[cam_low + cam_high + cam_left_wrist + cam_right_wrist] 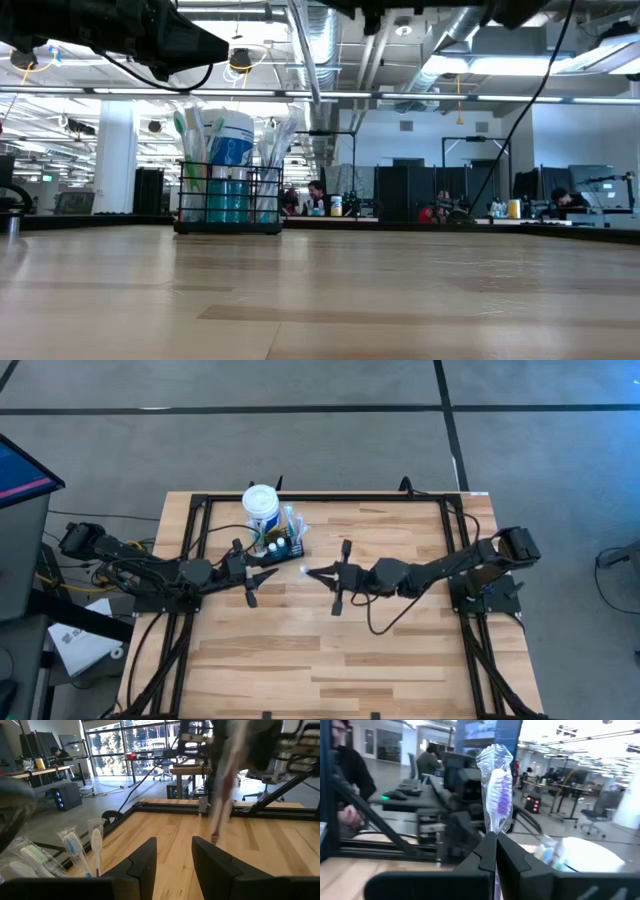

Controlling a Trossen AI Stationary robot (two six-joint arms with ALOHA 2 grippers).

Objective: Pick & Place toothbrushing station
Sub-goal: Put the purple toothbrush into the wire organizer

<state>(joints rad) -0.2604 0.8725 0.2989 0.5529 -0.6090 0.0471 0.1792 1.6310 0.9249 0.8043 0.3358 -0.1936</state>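
Pinching a wrapped toothbrush [496, 800], the right gripper [308, 572] hovers mid-bench, pointing toward the toothbrushing station [281, 543] near the far edge; the left gripper [268, 574], fingers spread, waits just beside it.

Black slotted caddy [229, 200] upright on wooden desk [320, 300], left of centre. White blue-labelled tub [229, 160] and wrapped toothbrushes [275, 140] stand inside. Dark arm segments [130, 35] overhead. Seated people [316, 197] in room beyond.
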